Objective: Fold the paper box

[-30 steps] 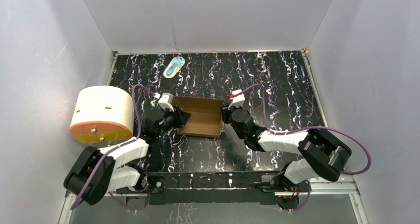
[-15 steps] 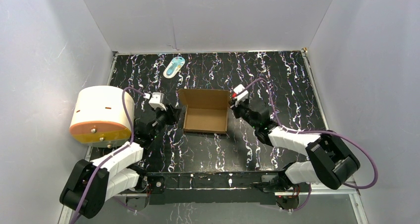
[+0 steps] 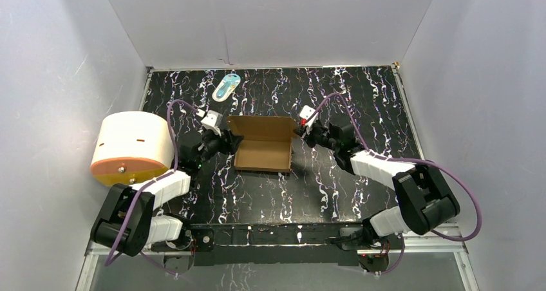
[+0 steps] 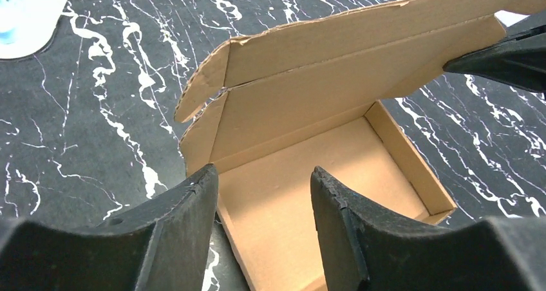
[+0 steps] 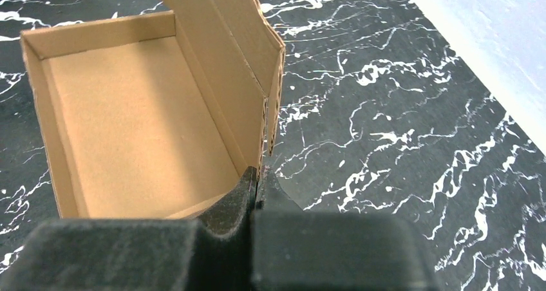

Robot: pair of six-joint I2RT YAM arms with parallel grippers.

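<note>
The paper box (image 3: 263, 156) is a shallow brown cardboard box lying open on the black marbled table, its lid flap (image 3: 261, 127) standing up along the far side. My left gripper (image 3: 230, 144) is open and empty at the box's left end. In the left wrist view (image 4: 264, 178) its fingers frame the box floor (image 4: 367, 156) without touching it. My right gripper (image 3: 298, 135) is at the box's far right corner. In the right wrist view (image 5: 259, 175) it is shut on the cardboard edge of the box (image 5: 129, 111) where the lid meets the right end.
A white-and-orange cylinder (image 3: 132, 148) lies at the left wall beside the left arm. A small teal-white packet (image 3: 226, 86) lies near the back edge, and its corner shows in the left wrist view (image 4: 26, 8). White walls enclose the table on three sides.
Both grippers moved away from me toward the box's far corners. The box turned squarer to the table and the lid flap still stands up. The left gripper let go of the box.
</note>
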